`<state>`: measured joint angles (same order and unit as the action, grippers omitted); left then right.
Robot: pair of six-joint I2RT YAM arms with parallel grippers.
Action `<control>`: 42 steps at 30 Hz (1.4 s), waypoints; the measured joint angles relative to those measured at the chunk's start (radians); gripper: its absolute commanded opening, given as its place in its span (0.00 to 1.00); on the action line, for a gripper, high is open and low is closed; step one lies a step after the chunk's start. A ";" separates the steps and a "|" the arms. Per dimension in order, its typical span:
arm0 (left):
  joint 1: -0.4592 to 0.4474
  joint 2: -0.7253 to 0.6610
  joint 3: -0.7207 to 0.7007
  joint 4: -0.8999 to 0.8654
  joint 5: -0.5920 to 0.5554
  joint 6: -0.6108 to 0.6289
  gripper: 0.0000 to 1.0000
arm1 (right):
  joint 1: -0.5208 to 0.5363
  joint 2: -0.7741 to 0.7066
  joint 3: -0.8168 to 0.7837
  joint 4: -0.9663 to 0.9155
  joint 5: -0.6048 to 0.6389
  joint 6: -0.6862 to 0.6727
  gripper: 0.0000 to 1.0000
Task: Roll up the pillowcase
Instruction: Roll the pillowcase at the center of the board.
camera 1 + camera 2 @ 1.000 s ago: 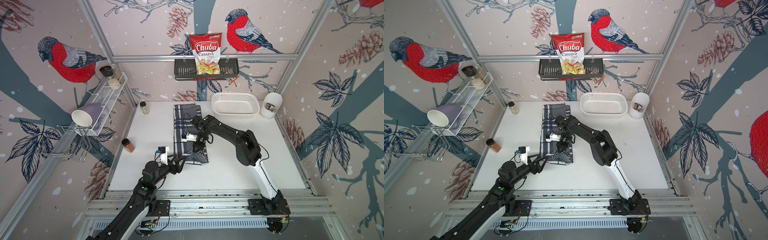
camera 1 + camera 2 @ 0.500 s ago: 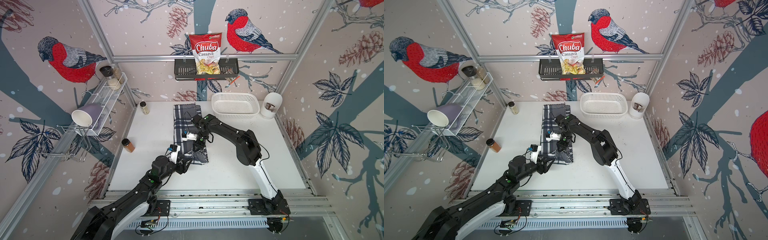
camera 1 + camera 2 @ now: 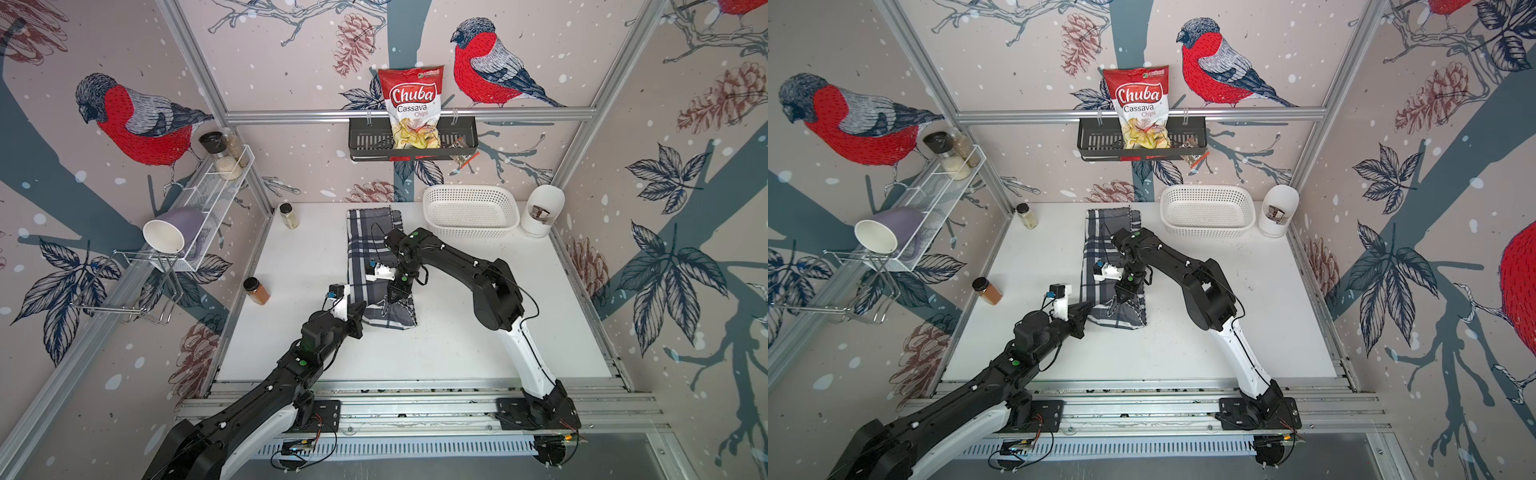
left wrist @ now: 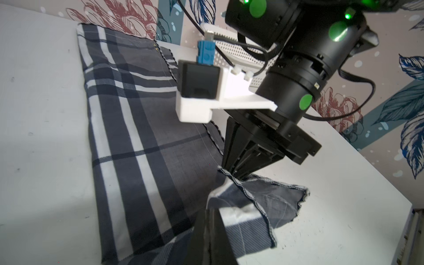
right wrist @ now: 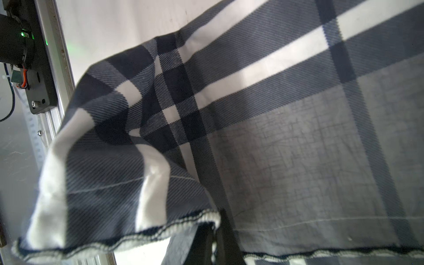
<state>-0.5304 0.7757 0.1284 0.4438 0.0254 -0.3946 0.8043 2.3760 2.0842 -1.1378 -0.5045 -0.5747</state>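
Note:
The pillowcase (image 3: 370, 249) (image 3: 1100, 245), dark grey plaid, lies folded in a long strip from the table's back toward its front. Its near end is rumpled and raised. My left gripper (image 3: 362, 309) (image 3: 1089, 307) is at the strip's near left corner. In the left wrist view its jaws (image 4: 210, 210) are shut in front of the pillowcase (image 4: 137, 137). My right gripper (image 3: 390, 300) (image 3: 1120, 300) points down at the near end's right side. It is shut on the stitched hem (image 5: 160, 231), with its tips (image 5: 216, 226) pinching the pillowcase (image 5: 275, 137) slightly above the table.
A white basket (image 3: 469, 212) and a white canister (image 3: 540, 210) stand at the back right. A brown spice jar (image 3: 257, 291) and a pale jar (image 3: 289, 215) stand along the left edge. A wire shelf (image 3: 216, 191) with a mug hangs on the left wall.
My left gripper has moved in to the pillowcase's near left corner and gone from open to shut. The right gripper has stayed shut on the hem.

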 measured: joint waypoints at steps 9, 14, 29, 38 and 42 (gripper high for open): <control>0.000 -0.053 -0.011 -0.043 0.031 -0.023 0.54 | -0.008 0.012 0.002 0.005 0.000 0.003 0.11; -0.003 -0.079 -0.022 -0.037 0.111 0.003 0.95 | -0.008 0.013 0.009 0.005 -0.003 0.005 0.13; -0.104 0.210 0.088 -0.008 0.076 0.112 0.55 | -0.008 0.011 0.021 0.006 -0.020 0.013 0.15; -0.106 0.180 0.083 -0.007 -0.123 0.095 0.00 | -0.011 0.011 0.023 0.007 -0.019 0.024 0.15; -0.107 0.180 0.083 -0.008 -0.165 0.086 0.00 | -0.011 0.012 0.023 0.008 -0.019 0.025 0.15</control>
<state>-0.6373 0.9558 0.2115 0.4355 -0.1394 -0.3088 0.7929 2.3882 2.1075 -1.1301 -0.5236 -0.5499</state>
